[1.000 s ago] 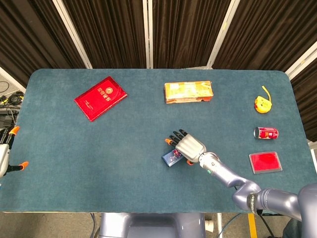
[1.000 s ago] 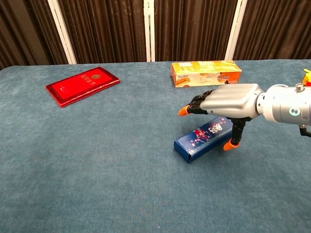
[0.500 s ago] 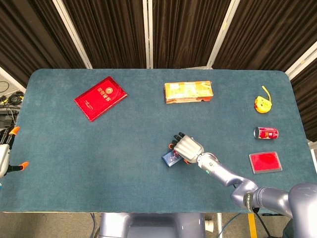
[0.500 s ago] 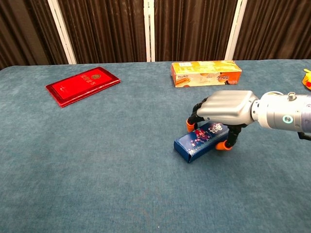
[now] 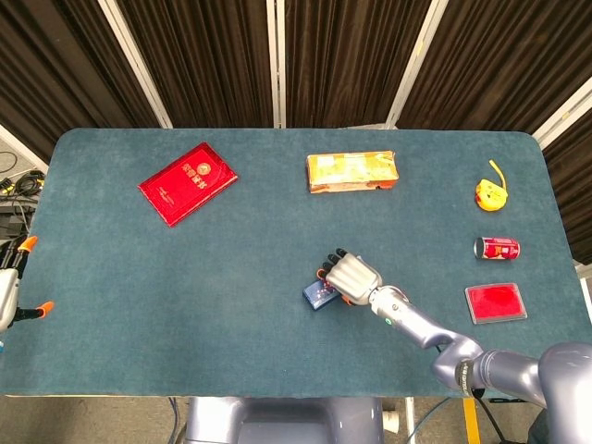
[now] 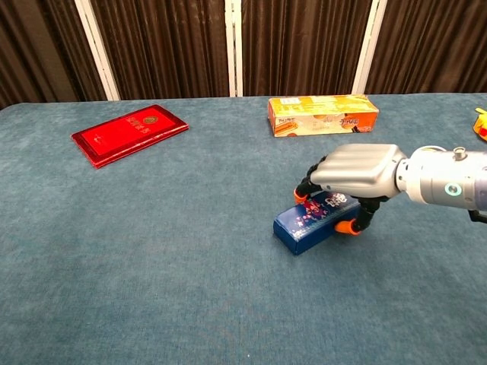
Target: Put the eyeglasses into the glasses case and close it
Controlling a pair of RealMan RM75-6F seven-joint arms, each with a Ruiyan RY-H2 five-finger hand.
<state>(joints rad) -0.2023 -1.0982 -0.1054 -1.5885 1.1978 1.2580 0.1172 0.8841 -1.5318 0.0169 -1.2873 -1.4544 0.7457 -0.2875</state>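
A blue flower-patterned glasses case [image 5: 317, 296] [image 6: 303, 226] lies shut on the table, just right of centre and towards the front. My right hand [image 5: 352, 277] [image 6: 358, 170] covers its right end. The fingers [image 6: 305, 192] curl down over the far side and the thumb tip [image 6: 346, 227] presses the near side, so the hand grips the case. No eyeglasses show in either view. My left hand [image 5: 11, 282] is only a sliver at the left edge of the head view, off the table, with its orange fingertips apart and nothing in them.
A red booklet [image 5: 188, 182] lies at the back left and a long orange box [image 5: 351, 172] at the back centre. Along the right side are a yellow tape measure [image 5: 490, 194], a red can [image 5: 497, 248] and a flat red box [image 5: 496, 302].
My right hand has dropped from hovering with spread fingers onto the case and curled round it. The case shifted very slightly. The left hand has not moved.
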